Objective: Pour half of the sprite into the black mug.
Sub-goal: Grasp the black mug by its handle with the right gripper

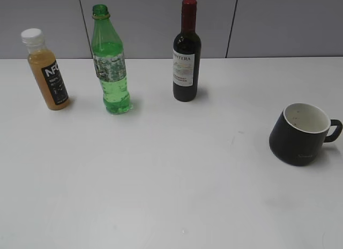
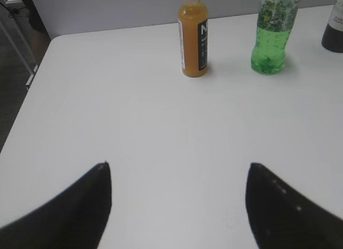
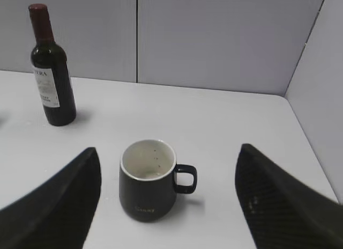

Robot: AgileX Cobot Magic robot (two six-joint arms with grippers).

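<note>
The near part of the white desk (image 1: 161, 195) is seen as bare, matte surface across the full width of the exterior view. The left gripper (image 2: 179, 198) is held above this zone with its jaws spread wide and nothing between them. The right gripper (image 3: 167, 198) is likewise spread wide and holds nothing; the black mug (image 3: 151, 180) is framed between its jaws but is not touched.

The black mug is located at the right side of the desk, upright, with its handle turned toward the right desk edge. A broad open stretch is left between it and the bottles.

Farther back, three bottles are set in a row, each apart from the next: an orange juice bottle (image 1: 47, 70) at left, the sprite (image 1: 111, 61) just right of it with its cap off, and a wine bottle (image 1: 186, 53) near the middle.

The desk's left edge is visible in the left wrist view. Grey partition panels (image 1: 161, 18) close off the back, and one closes the right side.
</note>
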